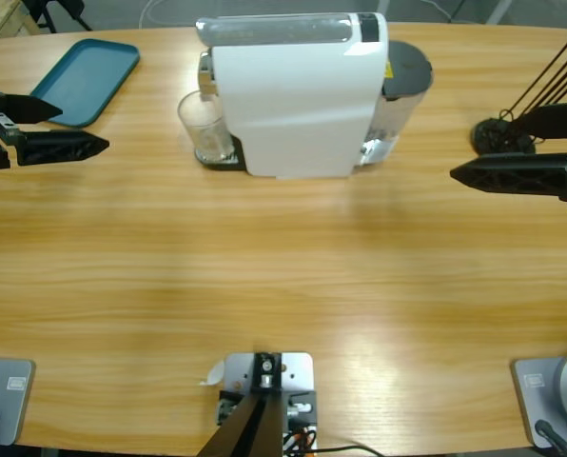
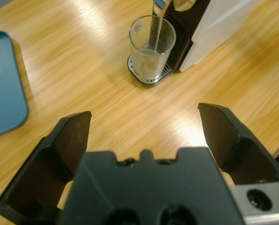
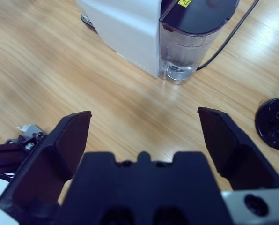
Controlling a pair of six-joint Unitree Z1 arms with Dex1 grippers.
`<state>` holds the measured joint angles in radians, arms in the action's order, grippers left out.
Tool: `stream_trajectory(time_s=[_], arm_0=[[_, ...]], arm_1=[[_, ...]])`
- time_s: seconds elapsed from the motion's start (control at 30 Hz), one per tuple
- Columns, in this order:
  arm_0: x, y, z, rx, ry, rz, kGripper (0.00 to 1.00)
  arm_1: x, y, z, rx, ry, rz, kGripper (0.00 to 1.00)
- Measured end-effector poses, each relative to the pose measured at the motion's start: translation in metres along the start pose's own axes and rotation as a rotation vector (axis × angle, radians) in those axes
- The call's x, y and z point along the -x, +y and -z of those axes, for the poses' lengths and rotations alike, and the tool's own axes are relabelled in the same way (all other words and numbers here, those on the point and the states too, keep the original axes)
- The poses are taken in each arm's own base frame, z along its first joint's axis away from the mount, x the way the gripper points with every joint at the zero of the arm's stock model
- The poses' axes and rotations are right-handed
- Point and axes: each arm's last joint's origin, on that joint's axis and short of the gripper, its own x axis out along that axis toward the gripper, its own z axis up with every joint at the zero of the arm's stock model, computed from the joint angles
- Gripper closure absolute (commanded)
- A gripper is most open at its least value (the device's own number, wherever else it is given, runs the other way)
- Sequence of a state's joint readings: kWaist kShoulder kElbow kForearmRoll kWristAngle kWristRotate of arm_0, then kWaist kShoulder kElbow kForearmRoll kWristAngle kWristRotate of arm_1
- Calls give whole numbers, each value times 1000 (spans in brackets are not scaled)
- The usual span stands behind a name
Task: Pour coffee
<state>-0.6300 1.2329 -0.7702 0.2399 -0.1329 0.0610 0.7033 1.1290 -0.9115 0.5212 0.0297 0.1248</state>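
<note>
Your left gripper [image 1: 74,129] sits at the table's 9 o'clock edge, reaching slanted down toward the middle with jaws spread wide and nothing between them. From its wrist camera, the glass tumbler [image 2: 152,47] stands ahead at about 12 o'clock on the drip tray [image 2: 146,77] of the white coffee machine [image 1: 298,95], a thin stream falling into it; the coffee [image 2: 151,63] is a shallow pale layer at the bottom. A teal tray [image 1: 86,78] lies at 10 o'clock. Your right gripper [image 1: 459,173] waits at 3 o'clock, well above the wood, jaws likewise wide and empty, pointed at the machine's water tank [image 3: 191,51].
</note>
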Motion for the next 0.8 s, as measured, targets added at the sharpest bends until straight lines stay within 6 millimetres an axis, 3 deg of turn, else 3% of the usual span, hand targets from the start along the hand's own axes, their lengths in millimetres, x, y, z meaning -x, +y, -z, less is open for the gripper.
stream_trajectory(time_s=[0.27,0.8], arm_0=[[-1,0,1,-167,14,-9,0],[0,-4,1,-166,2,77,0]], arm_1=[[-4,1,-4,0,8,-3,0],[-1,2,-9,0,7,-9,0]])
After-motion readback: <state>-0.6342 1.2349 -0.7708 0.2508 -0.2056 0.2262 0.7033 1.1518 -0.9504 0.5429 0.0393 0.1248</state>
